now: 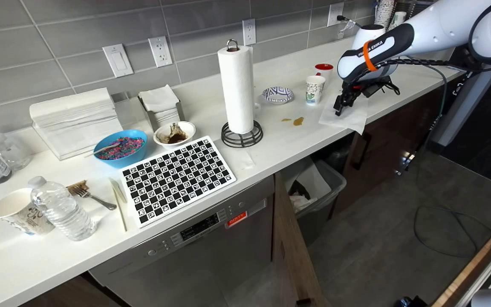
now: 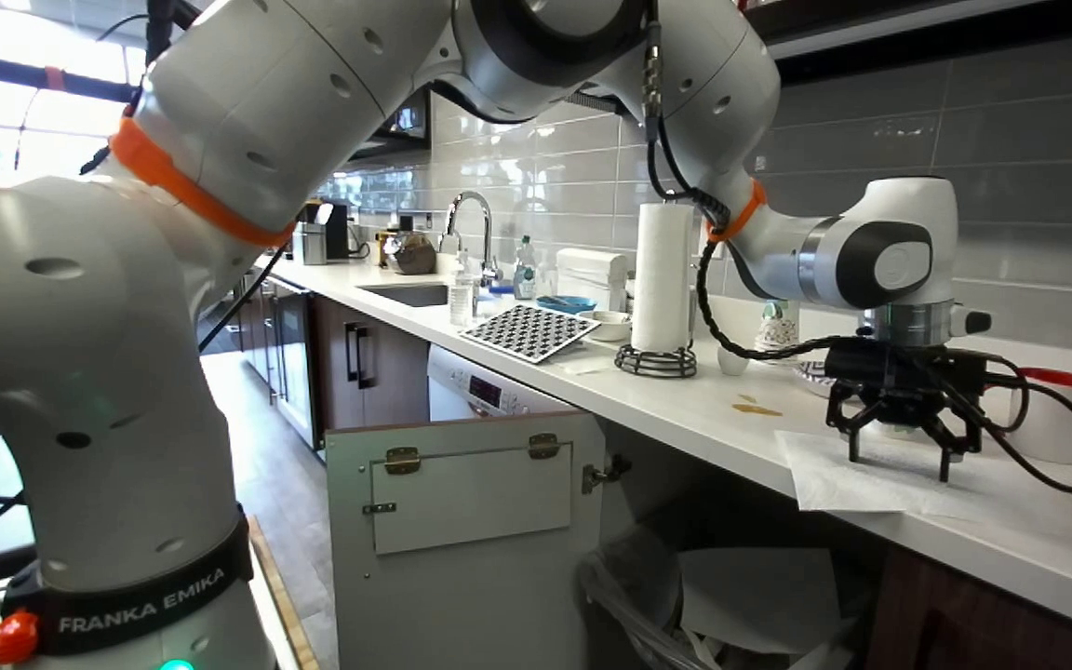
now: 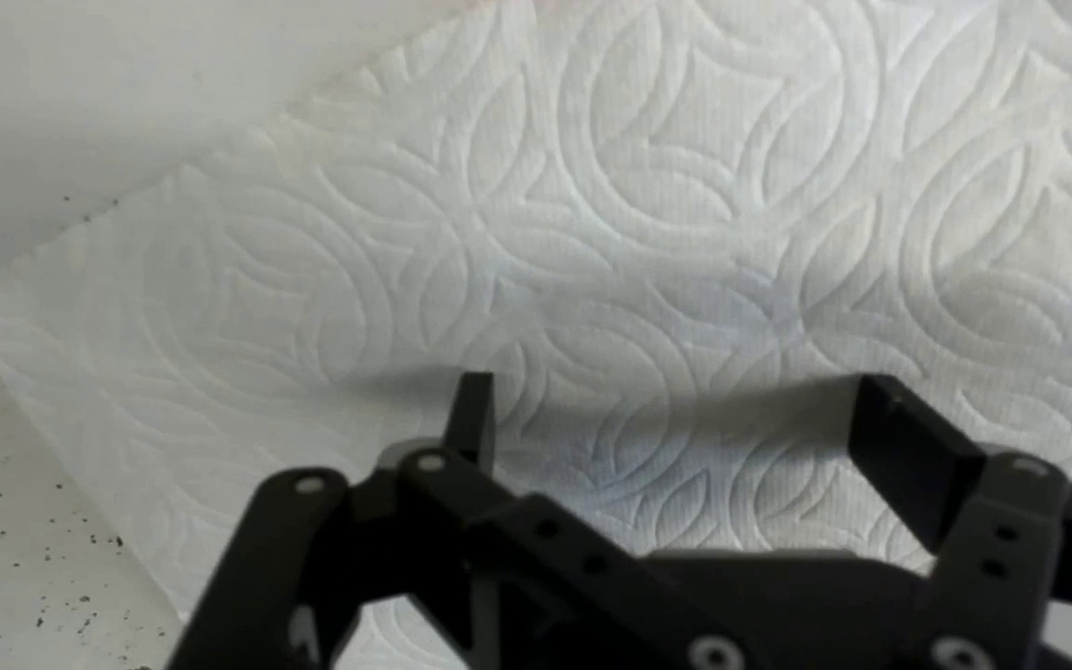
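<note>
End effector [image 2: 899,466] is pointing downward, released, jaws spread wide over an embossed paper towel [image 3: 610,251]; whether its fingertips [image 3: 474,419] are touching it, I cannot tell. That towel is lying on the table [image 1: 286,143], near a red-lined mug [image 2: 1050,437], one corner drooping past the front edge.

Exterior views: "DIRTY" on label [image 1: 236,219] on dishwasher [image 1: 203,260], six o'clock; "FRANKA EMIKA", partly covered, on arm panel [image 1: 382,47], two o'clock; "FRANKA EMIKA" on base band [image 2: 140,598], eight o'clock.
</note>
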